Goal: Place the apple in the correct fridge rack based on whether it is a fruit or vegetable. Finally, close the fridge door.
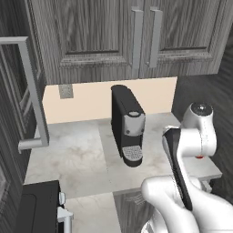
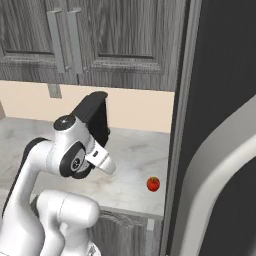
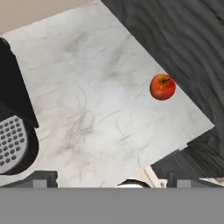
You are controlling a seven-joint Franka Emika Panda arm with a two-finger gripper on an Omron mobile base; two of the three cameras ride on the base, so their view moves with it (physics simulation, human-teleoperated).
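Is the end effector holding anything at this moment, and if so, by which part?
Nothing is held. The apple sits alone on the counter, well clear of the end effector.

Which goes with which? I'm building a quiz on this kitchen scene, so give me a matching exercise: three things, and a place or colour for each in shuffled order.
Things:
1. apple
2. coffee machine
3. cupboard handles

Descriptions:
A. black, standing on the counter against the beige wall
B. red, lying on the counter near its right edge
C. grey, upright bars above the counter

Pairs: 1-B, 2-A, 3-C
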